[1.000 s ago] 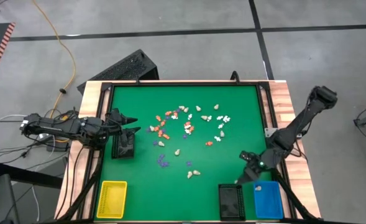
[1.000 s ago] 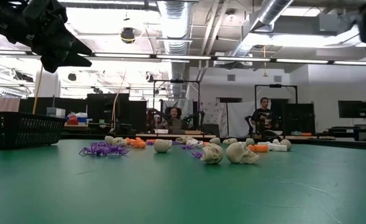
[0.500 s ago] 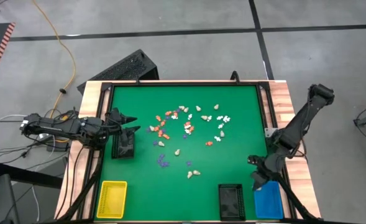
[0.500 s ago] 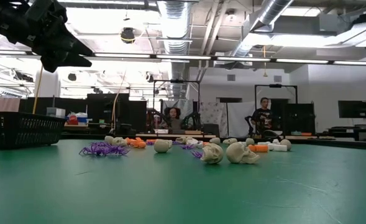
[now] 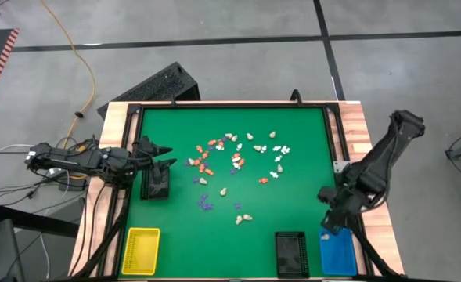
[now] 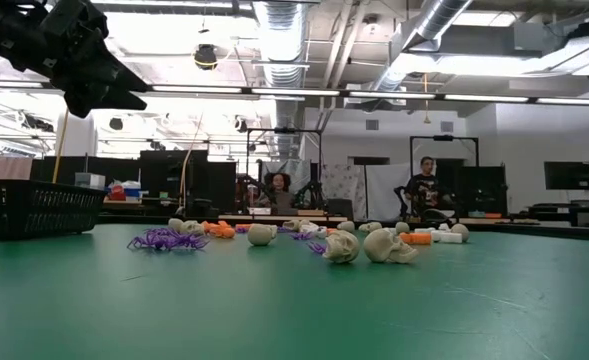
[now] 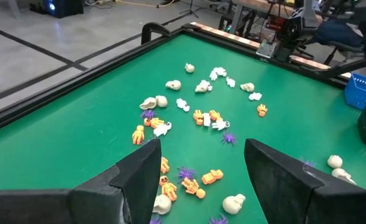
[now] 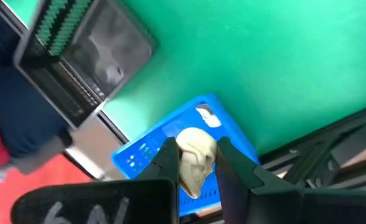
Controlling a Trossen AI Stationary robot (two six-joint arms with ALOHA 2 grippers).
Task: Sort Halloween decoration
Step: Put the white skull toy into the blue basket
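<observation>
Right fingers (image 8: 195, 163): clamped on cream skull (image 8: 195, 158), directly above blue tray (image 8: 145, 152)
Left fingers (image 7: 198, 168): spread wide, far from tray

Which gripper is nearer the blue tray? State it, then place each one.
Right. The right gripper, shut on a cream skull, hangs just above the blue tray. The left gripper waits open at the table's far left edge.

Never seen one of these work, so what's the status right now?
Right gripper shut on a cream skull, above the blue tray. Left gripper open, waiting at the table's left edge. Remaining figurines scattered mid-table. Nothing in the way.
</observation>
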